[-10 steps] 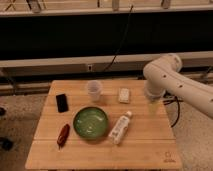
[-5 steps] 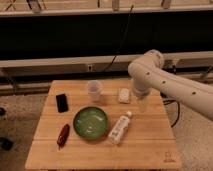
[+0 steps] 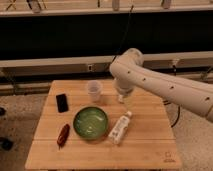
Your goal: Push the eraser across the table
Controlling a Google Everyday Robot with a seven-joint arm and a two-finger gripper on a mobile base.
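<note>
The eraser (image 3: 62, 102), a small flat black block, lies near the left edge of the light wooden table (image 3: 145, 146). My pale arm reaches in from the right and bends over the back middle of the table. The gripper (image 3: 121, 94) hangs below that bend, mostly hidden by the arm, just right of the cup and well to the right of the eraser. It holds nothing that I can see.
A clear plastic cup (image 3: 94, 90) stands between the gripper and the eraser. A green bowl (image 3: 90, 122) sits mid-table, with a small bottle (image 3: 120, 129) lying to its right and a red-brown elongated object (image 3: 63, 135) to its left. A dark wall runs behind.
The arm has swung left from the table's right side to the back middle. It now covers the spot where the whitish block showed. Nothing on the table has shifted.
</note>
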